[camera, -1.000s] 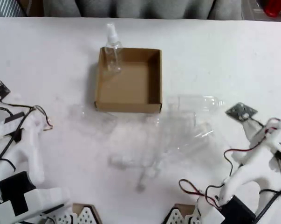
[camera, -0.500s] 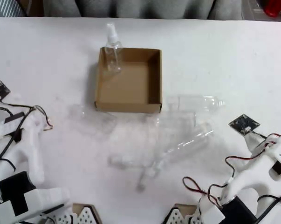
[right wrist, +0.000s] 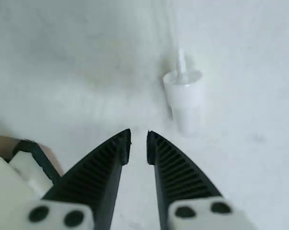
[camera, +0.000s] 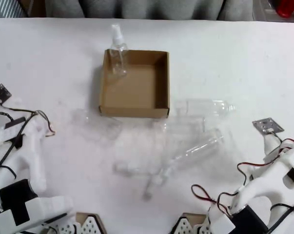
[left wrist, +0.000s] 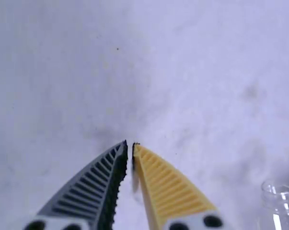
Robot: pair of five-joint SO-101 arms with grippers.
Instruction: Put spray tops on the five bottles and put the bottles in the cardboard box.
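The open cardboard box (camera: 134,87) sits mid-table. One clear bottle with a spray top (camera: 118,48) stands upright in its far left corner. Several clear bottles lie on the white table in front of the box, among them one (camera: 208,107) to the box's right and one (camera: 196,147) lying aslant. Small spray tops (camera: 154,181) lie nearer the front edge. My left gripper (left wrist: 130,144) is shut over bare table, a bottle neck (left wrist: 278,197) just beside it. My right gripper (right wrist: 138,135) is slightly open and holds nothing; a white spray top (right wrist: 184,98) lies just beyond its tips.
The left arm (camera: 20,161) is folded at the front left and the right arm (camera: 269,171) at the front right. Loose wires hang from both. The table's far half around the box is bare white surface (camera: 225,53).
The right arm has drawn back toward the front right corner, away from the lying bottles. The left arm, the box and the bottles have not moved.
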